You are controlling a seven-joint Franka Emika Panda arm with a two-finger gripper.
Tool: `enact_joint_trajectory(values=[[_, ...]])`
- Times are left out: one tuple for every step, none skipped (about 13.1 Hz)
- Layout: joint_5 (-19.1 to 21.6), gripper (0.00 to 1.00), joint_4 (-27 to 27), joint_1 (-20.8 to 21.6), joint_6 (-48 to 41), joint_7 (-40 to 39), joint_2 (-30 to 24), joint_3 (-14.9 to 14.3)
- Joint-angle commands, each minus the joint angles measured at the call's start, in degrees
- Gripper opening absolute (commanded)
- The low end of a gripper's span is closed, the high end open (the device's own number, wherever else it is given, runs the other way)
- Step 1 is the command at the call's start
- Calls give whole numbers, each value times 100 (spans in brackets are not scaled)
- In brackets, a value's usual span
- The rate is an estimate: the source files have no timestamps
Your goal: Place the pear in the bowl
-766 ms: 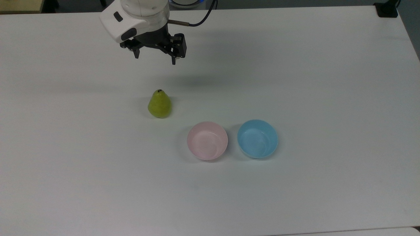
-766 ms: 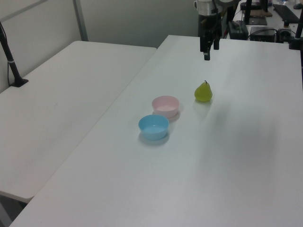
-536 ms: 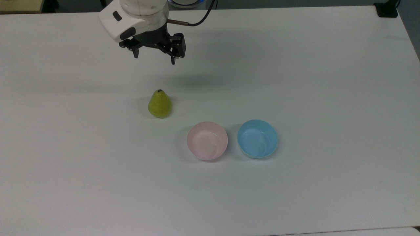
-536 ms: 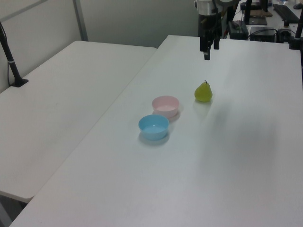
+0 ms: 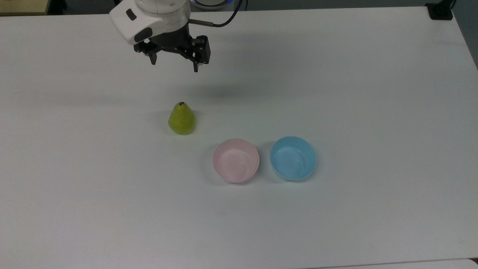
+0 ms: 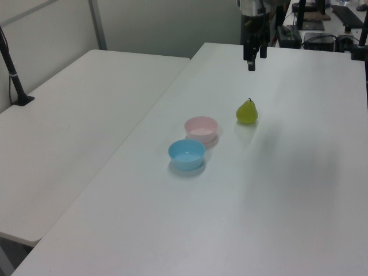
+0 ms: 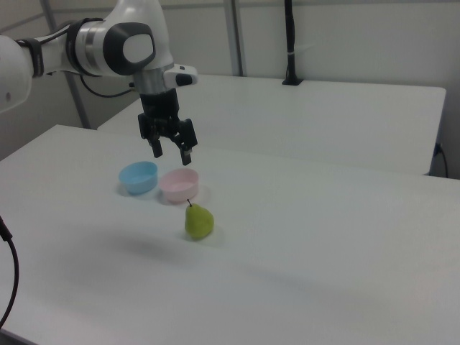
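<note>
Spreading across nearly the whole top view, the white table (image 5: 373, 93) carried everything. My arm (image 5: 149, 18) entered at the upper left of the frame, and my gripper (image 5: 174, 67) hung above the surface with its jaws parted and nothing between them. Near mid-frame sat the pink bowl (image 5: 236, 160), just beside the light blue bowl (image 5: 293, 158) on the top view's right, not touching. Up-left of the pink bowl, the pear (image 5: 181, 118) stood upright on the table, apart from both.
</note>
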Motion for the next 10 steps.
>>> enact_joint_trajectory(values=[[-90, 100, -51, 45, -114, 36, -139, -50], [-90, 100, -51, 45, -123, 36, -139, -50], [-90, 100, -51, 19, -123, 36, -139, -50], [-90, 100, -51, 10, -123, 27, -139, -50], [-90, 100, -51, 1, -123, 27, -148, -50], [-90, 100, -51, 10, -115, 36, -139, -50], [-73, 100, -51, 18, -62, 53, -113, -41], [-64, 100, -51, 27, -36, 45, -78, -41], [-37, 100, -51, 27, -27, 27, -60, -33], [-28, 100, -51, 10, -27, 18, -34, -33]])
